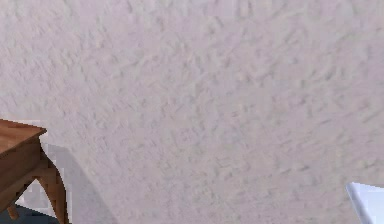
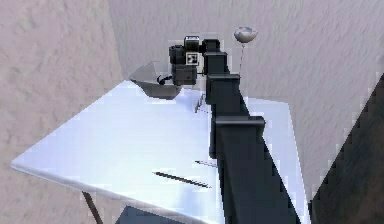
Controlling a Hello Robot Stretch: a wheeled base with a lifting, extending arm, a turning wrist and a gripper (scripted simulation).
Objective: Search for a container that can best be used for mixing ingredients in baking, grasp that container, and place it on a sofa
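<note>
The arm [image 2: 236, 140] is stretching across the white table [image 2: 90, 140] because the grey bowl [image 2: 152, 86] is sitting at its far left edge; whether the fingers [image 2: 170, 66] are gripping anything, I cannot tell.

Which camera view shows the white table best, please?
The arm side view: the white table lies there with nearly its whole top, bearing a grey bowl at its far side. The forward view catches one corner of it at the lower right edge.
</note>
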